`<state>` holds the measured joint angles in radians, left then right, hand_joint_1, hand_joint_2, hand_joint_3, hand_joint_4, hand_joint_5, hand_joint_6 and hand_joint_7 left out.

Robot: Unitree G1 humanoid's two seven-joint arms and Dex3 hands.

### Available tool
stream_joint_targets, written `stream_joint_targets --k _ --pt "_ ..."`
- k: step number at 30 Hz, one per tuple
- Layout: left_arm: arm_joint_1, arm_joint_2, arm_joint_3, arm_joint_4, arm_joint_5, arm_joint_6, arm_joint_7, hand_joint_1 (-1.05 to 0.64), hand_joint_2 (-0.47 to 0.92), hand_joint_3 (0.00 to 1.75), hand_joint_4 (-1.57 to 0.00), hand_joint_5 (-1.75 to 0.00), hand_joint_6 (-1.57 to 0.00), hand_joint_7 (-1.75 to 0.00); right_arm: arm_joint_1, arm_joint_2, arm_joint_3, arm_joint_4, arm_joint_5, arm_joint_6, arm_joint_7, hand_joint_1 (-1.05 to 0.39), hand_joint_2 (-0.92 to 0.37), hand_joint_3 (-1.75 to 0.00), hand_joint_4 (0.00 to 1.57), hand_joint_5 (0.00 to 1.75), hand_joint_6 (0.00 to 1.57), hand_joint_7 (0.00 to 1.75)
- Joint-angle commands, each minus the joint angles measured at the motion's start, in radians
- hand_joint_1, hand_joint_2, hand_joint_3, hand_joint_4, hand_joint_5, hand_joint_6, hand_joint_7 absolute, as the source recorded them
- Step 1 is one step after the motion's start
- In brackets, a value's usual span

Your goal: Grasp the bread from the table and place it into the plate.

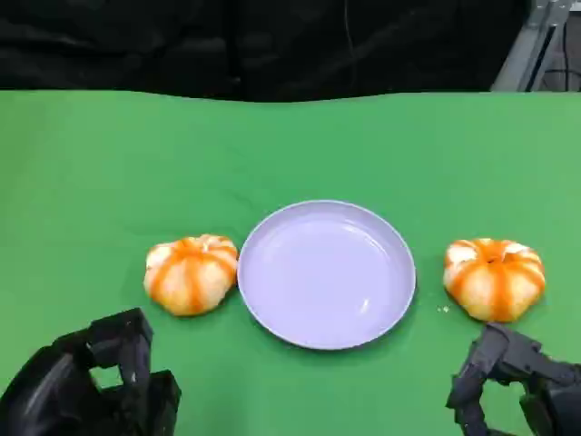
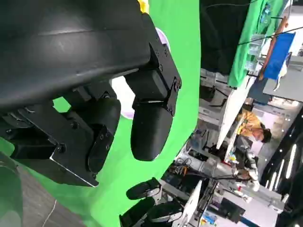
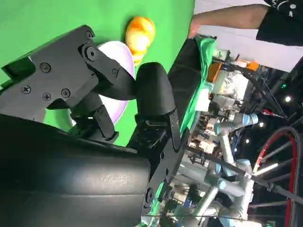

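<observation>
**Two buns on the counter, plate still bare, both robot hands waiting low**

The left robot hand [image 1: 91, 386] sits at the near edge of the green counter [image 1: 82, 163], holding nothing, its fingers loosely parted; it lies near the left bun [image 1: 191, 273] but apart from it. That bun rests on the counter with its edge right against the rim of the plate [image 1: 272, 313]. The plate has nothing in it. On its other side the right bun [image 1: 494, 278] lies a little apart from the rim, and the right robot hand [image 1: 517, 381] hovers just short of it, also holding nothing, fingers bent but apart.

Both buns are round, domed and orange-striped. I judge them light, and soft enough to dent if real bread, so they call for a gentle hold. The sensible grip spans the widest part from above, fingers on opposite sides. The left bun gives little finger room on its plate side, so take it front to back.
</observation>
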<state>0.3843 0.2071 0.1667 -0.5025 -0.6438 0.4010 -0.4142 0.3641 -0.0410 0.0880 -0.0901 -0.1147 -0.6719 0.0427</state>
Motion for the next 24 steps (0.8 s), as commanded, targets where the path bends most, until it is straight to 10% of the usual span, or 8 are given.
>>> stream_joint_targets --k 1,20,24 --pt "0.004 0.01 0.009 -0.004 0.012 -0.013 0.008 0.24 0.54 1.75 -1.07 -1.75 -0.9 -1.75 0.002 -0.008 -0.004 -0.001 0.009 -0.007 0.0 -0.11 -0.5 -1.23 0.85 1.75 0.76 1.56" --pt "0.008 0.006 0.009 -0.022 0.029 0.001 0.03 0.24 0.5 1.75 -1.05 -1.75 -0.88 -1.75 0.004 -0.006 -0.003 -0.007 0.004 0.002 -0.002 -0.12 -0.49 -1.23 0.85 1.75 0.77 1.55" --pt "0.022 -0.055 -0.007 0.002 0.121 -0.161 0.038 0.28 0.49 1.69 -0.98 -1.75 -0.81 -1.75 0.006 -0.006 -0.003 -0.009 0.005 -0.002 -0.002 -0.12 -0.49 -1.23 0.86 1.75 0.77 1.55"
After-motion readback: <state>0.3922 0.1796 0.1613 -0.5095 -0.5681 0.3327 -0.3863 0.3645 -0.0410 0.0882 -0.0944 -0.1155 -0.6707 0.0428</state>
